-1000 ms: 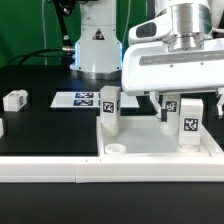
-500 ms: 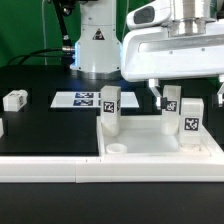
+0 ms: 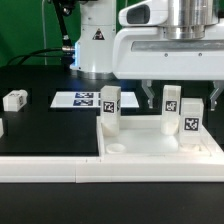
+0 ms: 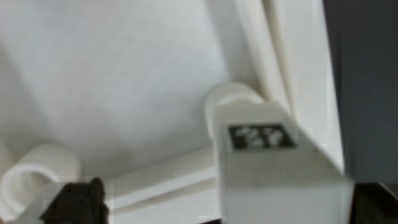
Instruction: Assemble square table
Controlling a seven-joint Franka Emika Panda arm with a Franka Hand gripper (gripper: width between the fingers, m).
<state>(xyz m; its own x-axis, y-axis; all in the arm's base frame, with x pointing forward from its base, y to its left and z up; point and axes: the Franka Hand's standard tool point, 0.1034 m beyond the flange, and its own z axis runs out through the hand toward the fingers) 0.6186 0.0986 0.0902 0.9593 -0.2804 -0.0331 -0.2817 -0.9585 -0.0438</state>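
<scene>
At the exterior view's left, a small white tagged block leg (image 3: 14, 99) lies loose on the black table top (image 3: 50, 128), well apart from the rest. Next comes the marker board (image 3: 82, 99), flat and carrying nothing. Right of it, just behind the long white rail (image 3: 50, 166), sits the large white plastic square slab (image 3: 150, 146). Three legs stand upright on it: the left upright leg (image 3: 109, 108), the rear upright leg (image 3: 171, 101) and the right upright leg (image 3: 190, 116). The front socket (image 3: 117, 149) is empty. My gripper (image 3: 181, 95) hangs over the right upright leg with its jaws wide apart, clamped on nothing. I judge three legs placed and one left, though I cannot tell how firmly each is seated. The next move calls for lowering to the right upright leg again and gripping it to turn it further.
</scene>
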